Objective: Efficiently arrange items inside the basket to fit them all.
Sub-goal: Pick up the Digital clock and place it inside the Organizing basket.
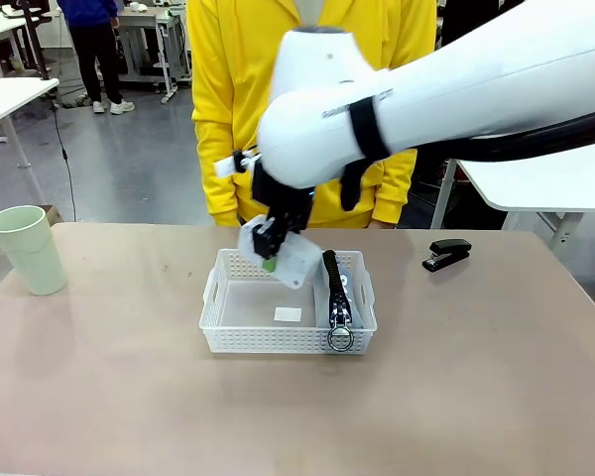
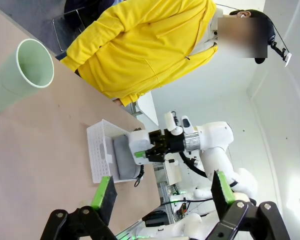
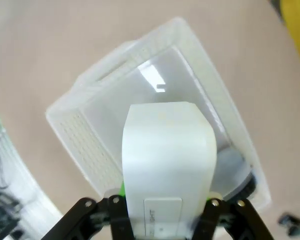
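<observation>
The robot's right pincer (image 1: 271,254) grips the white box (image 1: 296,260), holding it tilted over the far side of the white basket (image 1: 278,342), which sits mid-tabletop (image 1: 129,397). From the front, the box hides part of the pincer, leaving a sliver of green pad visible beside it. It cannot be told whether the box's lower corner touches the basket's far rim. In the right wrist view the box covers the middle of the frame and blocks part of the basket floor.

The grey pouch (image 1: 337,297) stands on edge along the basket's right-hand side, its black zipper uppermost and its ring pull hanging at the near wall. In the right wrist view only a blurred grey edge of it shows past the box. A small white patch lies on the basket floor; what it is cannot be made out.

The black stapler (image 1: 446,254) rests on the tabletop well to the right of the basket. The pale green cup (image 1: 25,248) stands upright near the left edge, and the frame cuts off its base in the left wrist view.

The left pincer (image 2: 162,177) hangs with its fingers spread wide and nothing between them. A person in a yellow jacket (image 1: 218,99) stands at the far side, largely screened by the arm.
</observation>
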Controlling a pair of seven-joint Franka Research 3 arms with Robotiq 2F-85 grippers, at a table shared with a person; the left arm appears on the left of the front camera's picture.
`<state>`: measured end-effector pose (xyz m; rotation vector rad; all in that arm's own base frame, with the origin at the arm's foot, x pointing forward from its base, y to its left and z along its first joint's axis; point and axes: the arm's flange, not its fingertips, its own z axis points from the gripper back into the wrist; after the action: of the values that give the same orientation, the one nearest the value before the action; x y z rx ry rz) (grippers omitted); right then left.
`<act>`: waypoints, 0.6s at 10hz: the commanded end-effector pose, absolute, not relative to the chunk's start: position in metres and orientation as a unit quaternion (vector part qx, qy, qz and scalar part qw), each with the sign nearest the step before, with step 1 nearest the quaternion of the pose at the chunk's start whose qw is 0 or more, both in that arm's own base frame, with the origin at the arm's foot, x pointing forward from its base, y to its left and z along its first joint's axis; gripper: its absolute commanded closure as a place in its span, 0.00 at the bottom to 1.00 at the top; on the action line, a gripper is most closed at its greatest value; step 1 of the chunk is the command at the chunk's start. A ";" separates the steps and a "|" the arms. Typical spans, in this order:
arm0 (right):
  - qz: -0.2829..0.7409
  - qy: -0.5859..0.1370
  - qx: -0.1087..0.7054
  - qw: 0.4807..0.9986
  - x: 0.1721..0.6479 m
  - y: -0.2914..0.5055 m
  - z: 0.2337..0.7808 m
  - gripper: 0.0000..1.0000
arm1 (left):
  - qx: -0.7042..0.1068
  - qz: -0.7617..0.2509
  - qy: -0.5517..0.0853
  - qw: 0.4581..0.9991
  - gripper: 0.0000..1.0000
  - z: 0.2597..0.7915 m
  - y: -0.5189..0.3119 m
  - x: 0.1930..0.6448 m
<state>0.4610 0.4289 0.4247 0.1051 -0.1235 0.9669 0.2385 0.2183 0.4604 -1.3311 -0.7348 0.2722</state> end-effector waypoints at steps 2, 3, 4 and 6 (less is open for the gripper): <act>0.484 -0.039 0.012 0.874 0.467 0.461 0.410 0.48 | -0.606 0.116 -0.343 0.708 0.00 0.463 0.218 0.239; 0.478 -0.039 0.002 0.877 0.467 0.463 0.407 0.48 | -0.606 0.116 -0.343 0.708 0.00 0.463 0.218 0.239; 0.477 -0.037 0.001 0.878 0.468 0.463 0.405 0.48 | -0.606 0.116 -0.343 0.708 0.00 0.463 0.218 0.239; 0.479 -0.044 -0.013 0.877 0.473 0.465 0.393 0.48 | -0.606 0.116 -0.343 0.708 0.00 0.463 0.218 0.239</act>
<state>0.4688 0.4585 0.3944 0.0188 -0.0689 1.0151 0.2384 0.2183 0.4605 -1.3308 -0.7352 0.2721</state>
